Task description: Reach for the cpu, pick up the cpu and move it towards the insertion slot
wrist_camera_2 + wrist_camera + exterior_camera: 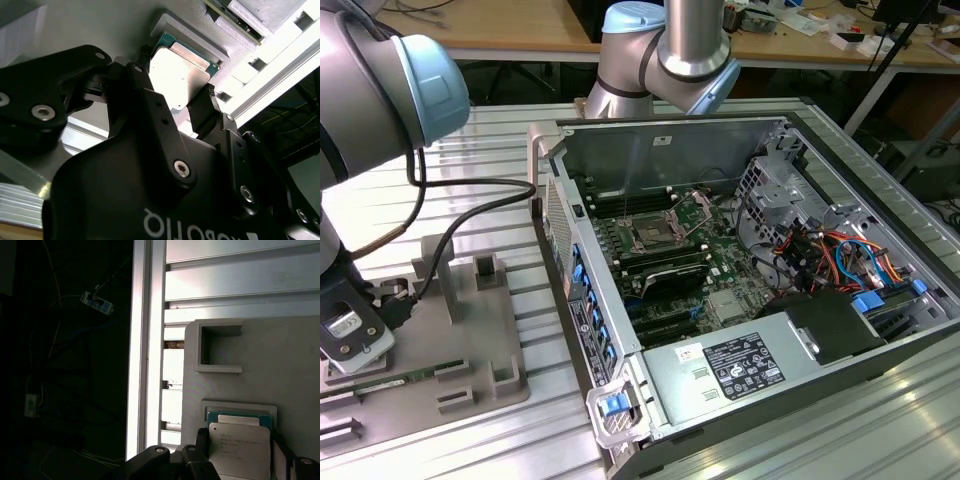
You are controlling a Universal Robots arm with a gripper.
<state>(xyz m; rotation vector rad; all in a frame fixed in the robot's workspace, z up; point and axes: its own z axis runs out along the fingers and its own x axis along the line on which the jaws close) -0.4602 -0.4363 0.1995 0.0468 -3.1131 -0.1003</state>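
The tool (175,97) straddles the cpu (181,70), which lies in the recess of a grey holder (172,26). Whether it grips I cannot tell. Likely light, stiff, delicate and slick-topped: best held gently by opposite edges.

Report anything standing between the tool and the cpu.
Nothing visible does. In the second wrist view the tool is right at the cpu, which lies in its grey holder.

Cpu (239,450) partly beyond the view's edge
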